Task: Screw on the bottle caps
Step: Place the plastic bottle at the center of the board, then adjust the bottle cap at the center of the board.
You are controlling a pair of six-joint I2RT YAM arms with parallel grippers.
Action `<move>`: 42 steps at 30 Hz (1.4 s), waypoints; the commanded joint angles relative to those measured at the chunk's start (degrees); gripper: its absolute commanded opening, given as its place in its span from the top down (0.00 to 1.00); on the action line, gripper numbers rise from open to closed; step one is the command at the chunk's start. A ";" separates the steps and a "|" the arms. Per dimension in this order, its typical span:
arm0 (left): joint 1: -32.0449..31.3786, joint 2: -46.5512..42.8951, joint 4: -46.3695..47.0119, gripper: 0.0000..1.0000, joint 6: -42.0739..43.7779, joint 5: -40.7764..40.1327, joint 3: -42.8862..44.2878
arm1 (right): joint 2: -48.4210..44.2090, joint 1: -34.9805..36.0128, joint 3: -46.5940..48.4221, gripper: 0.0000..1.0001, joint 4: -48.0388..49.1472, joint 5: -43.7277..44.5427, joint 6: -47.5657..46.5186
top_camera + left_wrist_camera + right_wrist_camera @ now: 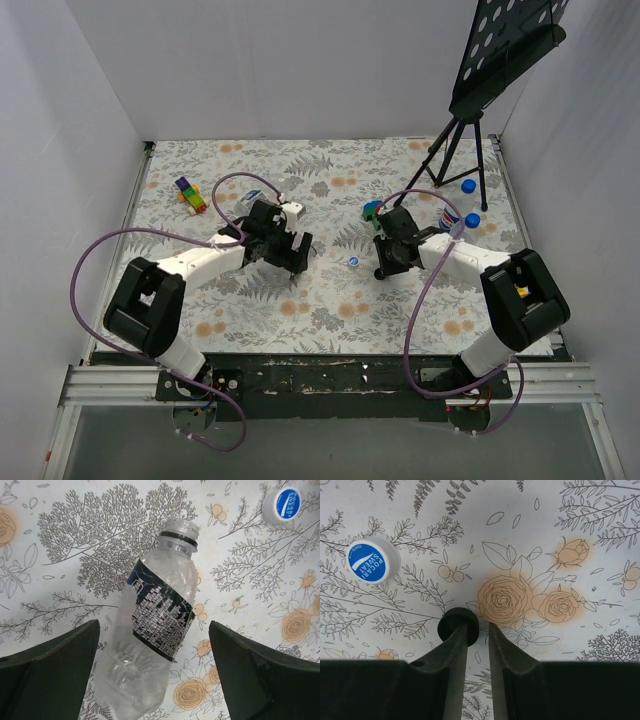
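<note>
An uncapped clear bottle (160,630) with a dark label lies on the table between the wide-open fingers of my left gripper (153,625), neck pointing away. A blue-and-white cap (285,504) lies beyond it; it also shows in the top view (353,262), between the two grippers. My left gripper (295,255) is low over the table. My right gripper (479,625) is almost shut, with a narrow empty gap. A black cap (451,621) lies on the table under its left fingertip. The blue-and-white cap (372,560) lies to its left. In the top view, the right gripper (383,268) is low.
A music stand (455,150) stands at the back right. Bottles with blue caps (468,186) (472,220) lie near its legs. A green block (372,210) sits behind the right gripper. Multicoloured toy blocks (190,193) lie at the back left. White walls enclose the table.
</note>
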 commanded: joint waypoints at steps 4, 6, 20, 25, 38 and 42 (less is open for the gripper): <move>-0.10 -9.80 6.21 0.09 -2.05 -3.29 -2.28 | 0.95 -0.41 1.24 0.87 1.38 0.53 -0.72; -0.10 -12.97 9.20 0.09 -2.58 -3.38 -3.59 | 0.33 -0.41 1.07 0.93 1.38 0.36 -0.72; -1.68 -24.94 29.60 0.15 -16.46 11.03 -11.25 | -13.11 8.36 3.70 0.99 1.30 5.34 1.56; -5.72 -22.92 29.52 0.29 -17.79 10.51 -11.25 | -12.94 16.97 8.97 0.99 -0.64 14.40 3.23; -8.10 -21.42 28.02 0.46 -18.31 10.33 -10.90 | -17.86 21.65 8.45 0.99 4.37 15.74 4.82; -8.10 -20.63 27.85 0.48 -18.58 11.74 -10.46 | -18.74 21.91 8.10 0.99 4.98 15.47 5.08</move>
